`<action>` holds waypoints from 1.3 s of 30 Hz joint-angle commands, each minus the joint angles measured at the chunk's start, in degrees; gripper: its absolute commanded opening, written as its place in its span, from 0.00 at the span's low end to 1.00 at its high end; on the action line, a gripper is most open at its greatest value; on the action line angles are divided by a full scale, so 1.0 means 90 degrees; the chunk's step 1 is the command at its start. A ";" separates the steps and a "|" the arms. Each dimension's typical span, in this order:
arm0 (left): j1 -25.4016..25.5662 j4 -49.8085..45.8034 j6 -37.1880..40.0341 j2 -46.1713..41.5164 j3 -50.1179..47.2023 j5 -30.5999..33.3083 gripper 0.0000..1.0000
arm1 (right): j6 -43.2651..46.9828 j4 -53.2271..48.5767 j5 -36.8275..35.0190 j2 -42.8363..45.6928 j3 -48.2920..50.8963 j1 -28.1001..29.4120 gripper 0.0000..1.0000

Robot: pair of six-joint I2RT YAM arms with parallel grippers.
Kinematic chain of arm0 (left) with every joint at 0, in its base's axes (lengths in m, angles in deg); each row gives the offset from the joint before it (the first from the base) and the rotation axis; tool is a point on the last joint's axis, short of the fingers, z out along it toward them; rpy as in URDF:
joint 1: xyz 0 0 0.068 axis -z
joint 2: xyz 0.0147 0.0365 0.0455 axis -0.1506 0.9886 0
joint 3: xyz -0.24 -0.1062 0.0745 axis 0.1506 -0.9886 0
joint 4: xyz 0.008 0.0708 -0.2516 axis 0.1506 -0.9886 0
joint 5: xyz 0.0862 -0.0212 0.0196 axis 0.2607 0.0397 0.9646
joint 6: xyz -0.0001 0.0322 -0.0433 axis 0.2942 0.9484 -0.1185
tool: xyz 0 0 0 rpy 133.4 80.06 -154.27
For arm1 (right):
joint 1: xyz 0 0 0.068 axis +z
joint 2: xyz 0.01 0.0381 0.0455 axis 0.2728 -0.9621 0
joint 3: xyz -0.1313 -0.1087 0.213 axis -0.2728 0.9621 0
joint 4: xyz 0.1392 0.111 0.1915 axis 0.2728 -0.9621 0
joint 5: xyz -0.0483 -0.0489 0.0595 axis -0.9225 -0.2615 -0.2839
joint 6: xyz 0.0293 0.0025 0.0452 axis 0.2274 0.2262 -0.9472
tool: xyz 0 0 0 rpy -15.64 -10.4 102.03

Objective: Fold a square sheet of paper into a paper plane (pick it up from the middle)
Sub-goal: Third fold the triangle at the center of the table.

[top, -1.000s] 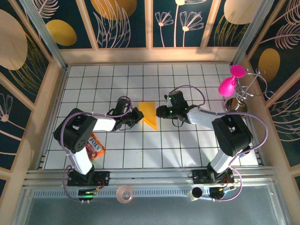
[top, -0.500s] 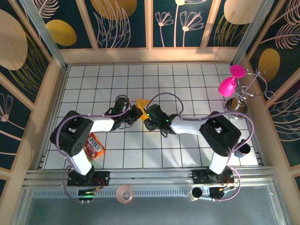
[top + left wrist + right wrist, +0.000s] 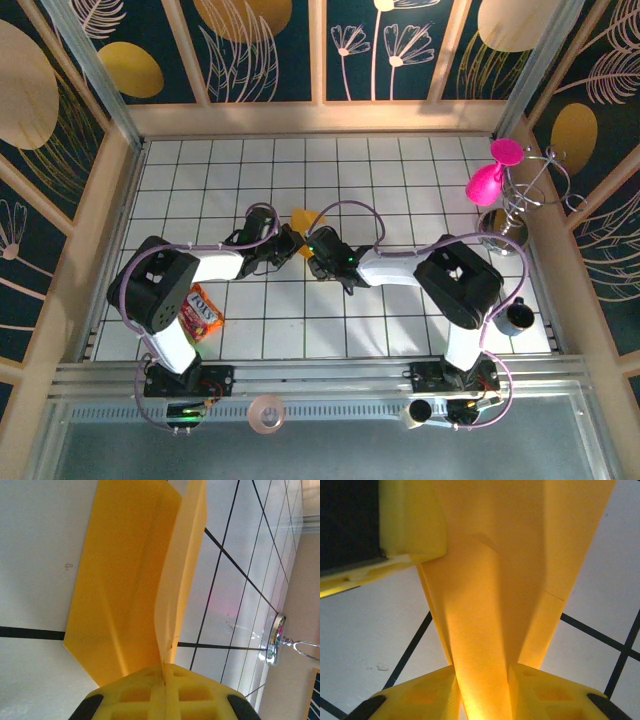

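Mid-fold, not finished. The orange-yellow paper [image 3: 306,218] sits at centre of the top view, mid-table [image 3: 400,170], already creased down its length with one flap standing up, so a rough dart rather than a flat square. The left fingers [image 3: 150,697] are pinched fully together on the crease end. The right fingers [image 3: 420,697] are narrowly apart, astride the raised ridge with a pad on each side; can't tell if they actually clamp. My read: wing folds and flattening remain. Main obstruction is the arms themselves, nose to nose over the paper. The snack packet [image 3: 203,310] at lower left, pink goblet on a metal rack at upper right and mug [image 3: 517,318] at lower right are well apart.
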 commanded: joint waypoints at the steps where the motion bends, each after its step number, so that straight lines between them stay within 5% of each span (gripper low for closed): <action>1: -0.0053 -0.0156 -0.0141 -0.0083 0.0140 -0.0018 0.05 | 0.0068 0.0029 -0.0240 -0.0100 -0.0169 0.0050 0.26; 12: -0.0254 -0.0506 0.0153 -0.0010 0.0346 0.0132 0.30 | 0.0206 -0.0031 -0.0242 0.0026 -0.0038 0.0044 0.17; 19: -0.0296 -0.0746 0.0376 0.0355 0.0718 -0.0068 0.34 | 0.0244 -0.0005 -0.0212 0.0037 -0.0038 0.0044 0.18; 25: -0.0296 -0.0953 0.0551 0.0575 0.0967 -0.0150 0.30 | 0.0256 0.0024 -0.0197 0.0062 -0.0004 0.0044 0.18; 32: -0.0299 -0.1017 0.0574 0.0599 0.1081 -0.0104 0.06 | 0.0161 -0.0096 -0.0351 0.0142 -0.0076 0.0040 0.25; 39: -0.0296 -0.1059 0.0471 0.0414 0.1042 0.0005 0.04 | -0.0154 -0.0336 -0.0538 0.0208 -0.0268 0.0107 0.33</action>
